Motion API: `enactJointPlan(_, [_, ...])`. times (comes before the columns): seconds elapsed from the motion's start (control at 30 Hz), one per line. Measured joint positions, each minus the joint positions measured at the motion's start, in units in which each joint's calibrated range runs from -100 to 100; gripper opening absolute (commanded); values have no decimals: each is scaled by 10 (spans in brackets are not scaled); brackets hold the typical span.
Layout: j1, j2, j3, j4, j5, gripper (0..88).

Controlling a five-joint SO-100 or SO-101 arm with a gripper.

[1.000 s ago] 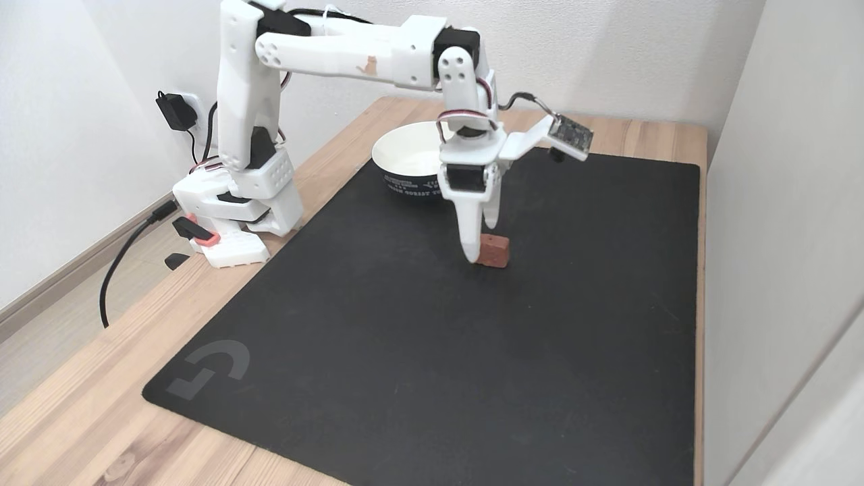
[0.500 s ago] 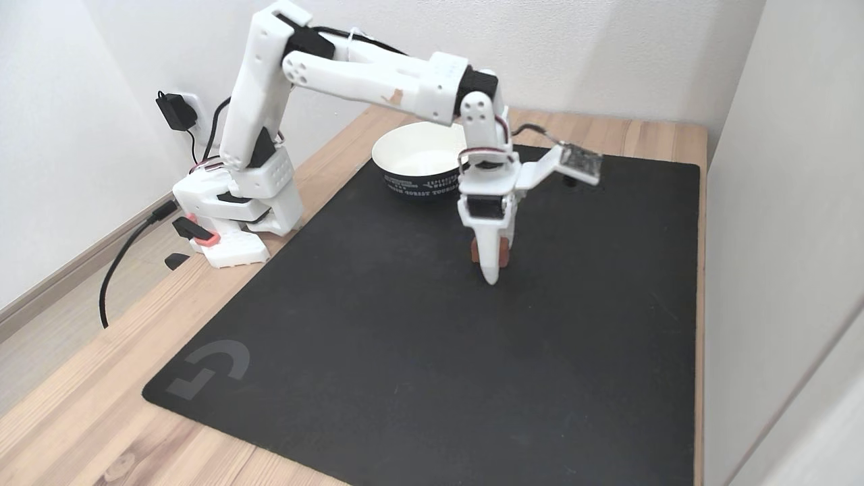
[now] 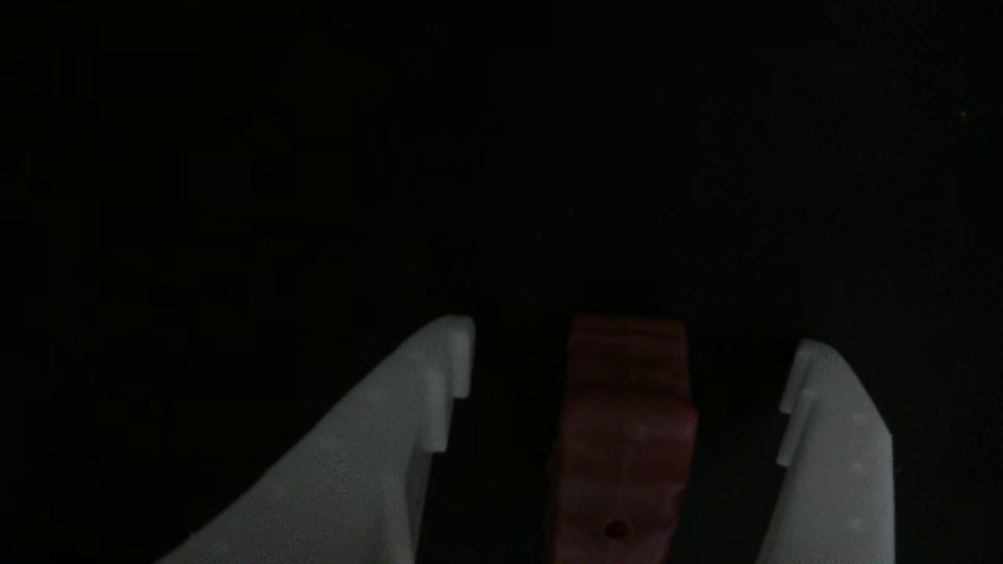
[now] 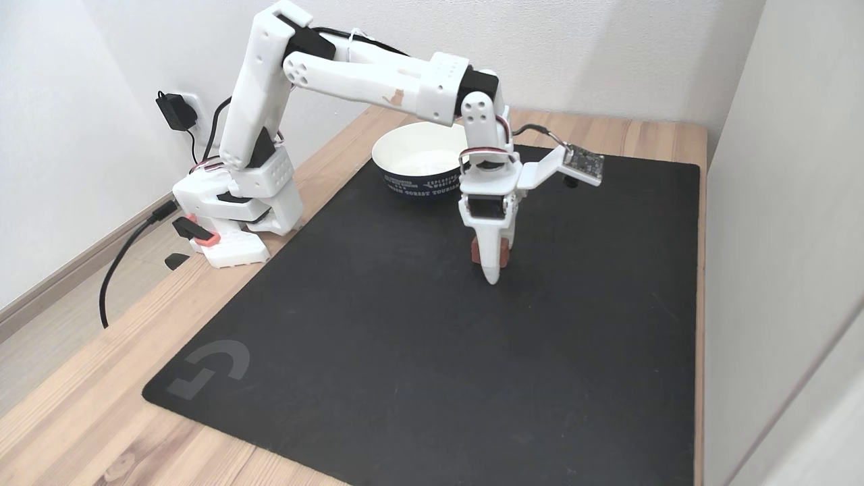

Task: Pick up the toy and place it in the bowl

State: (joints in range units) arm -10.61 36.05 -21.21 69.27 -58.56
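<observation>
pincer (image 4: 493, 270) lowered, straddling toy (image 4: 476, 251)

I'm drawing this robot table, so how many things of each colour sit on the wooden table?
White: 2, the robot arm and the bowl, which is dark outside.
Black: 1, the mat.
Pinkish-red: 1, the toy, which lies between the fingers of the open gripper.
Total: 4 things on the table.
</observation>
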Motion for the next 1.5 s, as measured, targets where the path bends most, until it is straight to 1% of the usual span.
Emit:
enactJointPlan(0.17, [0, 6, -10, 19, -1, 274])
enactJointPlan(0.7, [1, 6, -11, 30, -1, 272])
enactJointPlan(0.73, [1, 6, -11, 39, -1, 262])
enactJointPlan(0.77, [1, 6, -11, 44, -1, 223])
enactJointPlan(0.93, [0, 5, -11, 48, -1, 107])
enactJointPlan(1.1, [7, 2, -10, 55, 0, 36])
enactJointPlan(1.17, [7, 2, -10, 55, 0, 25])
enactJointPlan(1.5, [7, -7, -10, 55, 0, 25])
